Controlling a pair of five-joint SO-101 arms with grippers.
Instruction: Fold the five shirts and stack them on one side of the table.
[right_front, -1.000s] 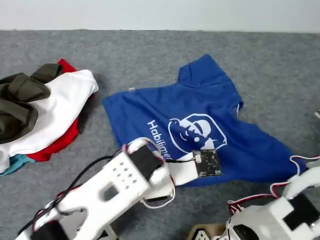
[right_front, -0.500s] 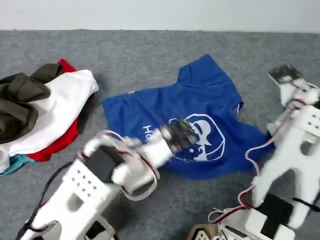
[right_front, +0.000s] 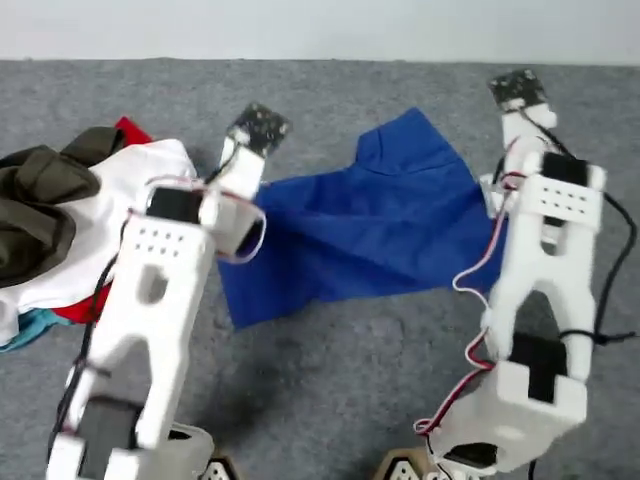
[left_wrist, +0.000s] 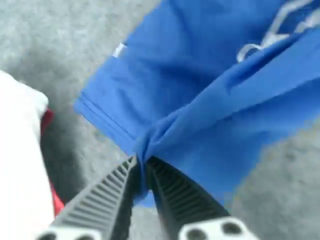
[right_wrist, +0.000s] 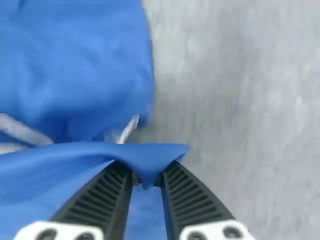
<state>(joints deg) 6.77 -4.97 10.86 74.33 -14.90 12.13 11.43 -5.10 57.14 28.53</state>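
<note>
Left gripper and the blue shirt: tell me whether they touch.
Touching. The left wrist view shows the left gripper shut on a bunched edge of the blue shirt.

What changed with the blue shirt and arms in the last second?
The left gripper and right gripper, each shut on the blue shirt, carried its near hem to the far side, folding it over and hiding the print. The pile stayed put.
</note>
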